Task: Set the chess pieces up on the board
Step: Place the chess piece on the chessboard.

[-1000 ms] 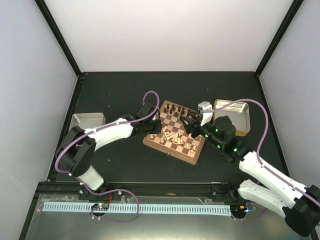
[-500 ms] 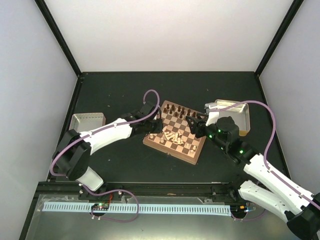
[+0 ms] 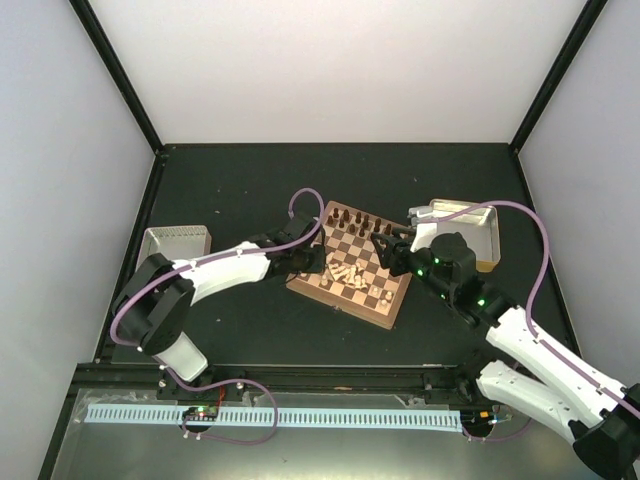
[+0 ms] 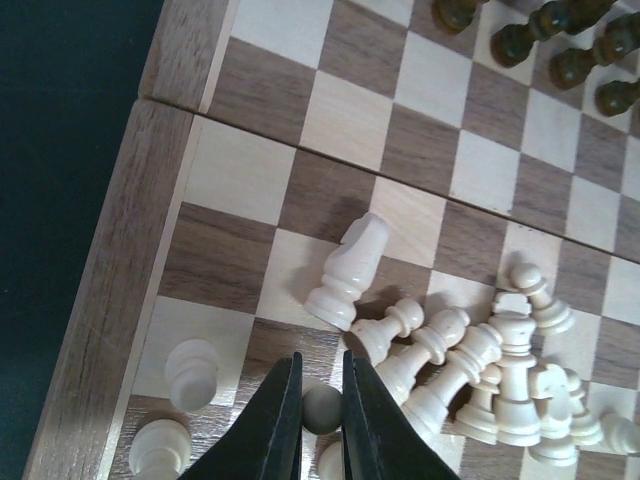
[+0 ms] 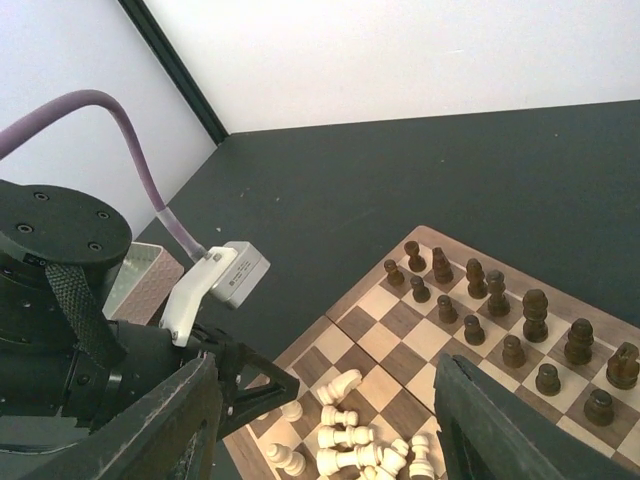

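Left gripper [image 4: 321, 365] jaws, nearly closed, pinch a pale pawn [image 4: 320, 408] by its round head near the board [image 4: 90, 330] border (light, hard, probably slippery; the neck below should grip surer). Right gripper [image 5: 322, 368] gapes empty over the board.

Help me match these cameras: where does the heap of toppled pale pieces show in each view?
Top external: heap of pale pieces on the board's near half.
Left wrist: lower right, beside the left tool, shut on a pale pawn.
Right wrist: bottom centre, between the open right tool's fingers.
Shared landmark: the standing dark pieces along the board's far edge.
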`<state>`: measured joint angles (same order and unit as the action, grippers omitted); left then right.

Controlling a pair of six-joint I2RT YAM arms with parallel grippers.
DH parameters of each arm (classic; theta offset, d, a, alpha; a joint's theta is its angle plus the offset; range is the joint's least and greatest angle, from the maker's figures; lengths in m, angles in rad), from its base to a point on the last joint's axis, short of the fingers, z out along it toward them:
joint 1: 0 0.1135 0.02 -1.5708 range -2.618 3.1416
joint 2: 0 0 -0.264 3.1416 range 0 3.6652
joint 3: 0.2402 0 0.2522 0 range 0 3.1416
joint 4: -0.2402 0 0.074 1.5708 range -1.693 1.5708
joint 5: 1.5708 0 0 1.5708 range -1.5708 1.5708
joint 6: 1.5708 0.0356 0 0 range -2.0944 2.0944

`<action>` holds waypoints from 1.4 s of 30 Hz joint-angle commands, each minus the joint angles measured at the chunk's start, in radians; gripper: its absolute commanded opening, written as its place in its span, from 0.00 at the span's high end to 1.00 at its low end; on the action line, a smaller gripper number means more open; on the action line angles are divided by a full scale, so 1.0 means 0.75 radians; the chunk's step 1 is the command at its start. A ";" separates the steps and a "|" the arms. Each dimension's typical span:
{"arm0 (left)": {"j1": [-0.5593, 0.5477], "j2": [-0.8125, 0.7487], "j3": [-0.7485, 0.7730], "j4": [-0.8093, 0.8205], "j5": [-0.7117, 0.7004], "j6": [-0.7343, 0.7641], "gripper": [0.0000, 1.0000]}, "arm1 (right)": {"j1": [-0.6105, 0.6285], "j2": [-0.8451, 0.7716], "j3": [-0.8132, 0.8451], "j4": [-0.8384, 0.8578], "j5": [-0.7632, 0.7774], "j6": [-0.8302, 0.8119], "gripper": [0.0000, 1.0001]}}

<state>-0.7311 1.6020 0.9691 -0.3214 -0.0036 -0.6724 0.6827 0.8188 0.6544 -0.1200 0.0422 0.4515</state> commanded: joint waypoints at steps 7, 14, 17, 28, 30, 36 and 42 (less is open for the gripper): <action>-0.027 0.043 -0.013 0.083 -0.108 0.058 0.95 | -0.004 0.007 0.024 0.036 -0.037 -0.013 0.40; -0.036 0.076 -0.016 0.079 -0.136 0.054 0.95 | -0.005 0.014 0.031 0.036 -0.036 -0.013 0.39; -0.038 0.087 -0.020 0.089 -0.123 0.056 0.94 | -0.005 0.006 0.029 0.034 -0.033 -0.015 0.40; -0.055 0.015 -0.018 0.042 -0.124 0.053 0.73 | -0.005 -0.032 0.028 0.008 -0.040 -0.004 0.39; -0.059 -0.010 -0.019 0.029 -0.123 0.054 0.71 | -0.007 -0.041 0.029 0.007 -0.042 -0.001 0.39; -0.062 -0.087 -0.015 0.004 -0.135 0.059 0.72 | -0.005 -0.055 0.034 -0.023 -0.028 0.012 0.39; -0.062 -0.224 -0.020 -0.064 -0.208 0.079 0.72 | -0.007 0.009 0.118 -0.211 0.064 0.069 0.39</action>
<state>-0.7738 1.5215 0.9531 -0.3199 -0.1028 -0.6350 0.6827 0.7925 0.6727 -0.1715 0.0322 0.4675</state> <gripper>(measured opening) 0.280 0.607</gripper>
